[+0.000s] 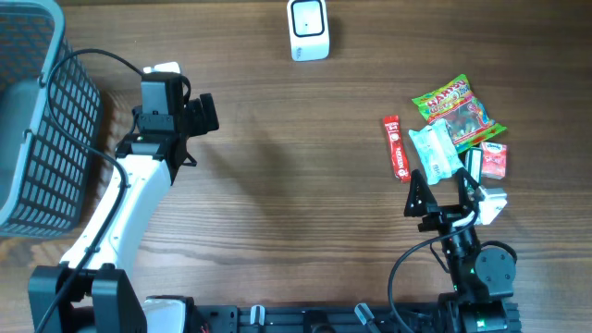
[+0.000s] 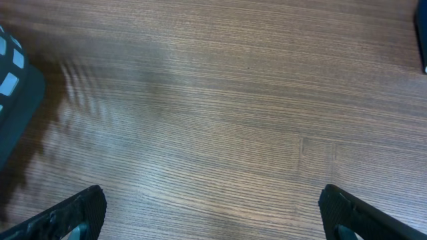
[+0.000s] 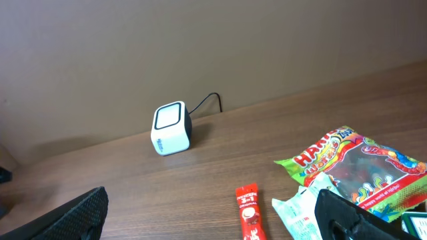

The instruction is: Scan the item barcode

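Overhead view of a wooden table [image 1: 277, 213] with two robot arms reaching in from the near edge. The right gripper [image 1: 441, 191] hangs with its jaws spread wide and nothing between them. Directly ahead of its fingertips lies a loose cluster of snack items, any of which could be the one to scan. A pale green packet [image 1: 435, 153] is nearest, just beyond the fingers. A red stick packet [image 1: 396, 148] lies to the gripper's front left. A small pink carton [image 1: 494, 160] sits to its front right. A bright gummy sweets bag [image 1: 456, 104] lies further ahead. The items overlap one another, so the wide jaws probably suit coming down over a single packet's edge.

The white cube barcode scanner [image 3: 172, 128] stands well ahead and to the left of the right gripper, at the far side of the table with its cable trailing behind. Its window faces the robot, so a lifted item would likely need its barcode turned toward the window.

The left gripper [image 1: 200, 115] is also fully open and empty, over bare wood, well apart from the snacks. A grey mesh basket [image 1: 65, 139] stands just to its left, possibly for scanned items. No item has been picked up yet.
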Controlling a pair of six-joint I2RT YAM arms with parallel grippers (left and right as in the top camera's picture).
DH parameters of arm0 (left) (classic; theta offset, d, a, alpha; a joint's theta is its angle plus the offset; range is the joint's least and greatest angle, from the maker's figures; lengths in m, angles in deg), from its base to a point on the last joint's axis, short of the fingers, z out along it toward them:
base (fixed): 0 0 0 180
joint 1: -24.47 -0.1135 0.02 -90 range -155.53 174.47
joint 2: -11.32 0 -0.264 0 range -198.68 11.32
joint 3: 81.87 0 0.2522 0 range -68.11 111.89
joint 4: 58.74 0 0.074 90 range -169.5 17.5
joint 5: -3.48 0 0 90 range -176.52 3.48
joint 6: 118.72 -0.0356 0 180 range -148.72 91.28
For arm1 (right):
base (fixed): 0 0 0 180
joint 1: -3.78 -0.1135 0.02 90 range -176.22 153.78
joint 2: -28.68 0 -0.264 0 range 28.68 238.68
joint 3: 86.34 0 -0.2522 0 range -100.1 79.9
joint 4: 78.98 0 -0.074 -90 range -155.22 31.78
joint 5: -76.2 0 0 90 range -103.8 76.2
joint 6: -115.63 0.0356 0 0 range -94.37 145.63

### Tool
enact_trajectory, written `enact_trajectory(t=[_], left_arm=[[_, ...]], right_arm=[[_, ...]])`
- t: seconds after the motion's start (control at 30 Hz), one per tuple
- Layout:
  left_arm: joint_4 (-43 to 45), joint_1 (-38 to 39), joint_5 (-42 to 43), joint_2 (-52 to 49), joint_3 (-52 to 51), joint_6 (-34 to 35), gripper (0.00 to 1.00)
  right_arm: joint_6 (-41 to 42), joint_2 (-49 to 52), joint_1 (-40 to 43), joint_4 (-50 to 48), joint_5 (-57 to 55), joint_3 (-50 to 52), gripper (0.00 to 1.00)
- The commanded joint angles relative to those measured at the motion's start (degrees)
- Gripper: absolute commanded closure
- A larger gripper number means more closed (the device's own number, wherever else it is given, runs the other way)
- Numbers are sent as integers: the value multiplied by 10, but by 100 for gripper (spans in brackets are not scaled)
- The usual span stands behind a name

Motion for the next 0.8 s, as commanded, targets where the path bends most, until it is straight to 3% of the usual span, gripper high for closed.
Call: enact_trajectory(t=[0.0, 0.77], left_arm=[[2, 2, -3, 2, 2, -9, 0], [2, 2, -3, 2, 2, -9, 0]], right_arm=[[4, -7, 3, -2, 7, 1, 0], [4, -7, 31, -2, 7, 1, 0]])
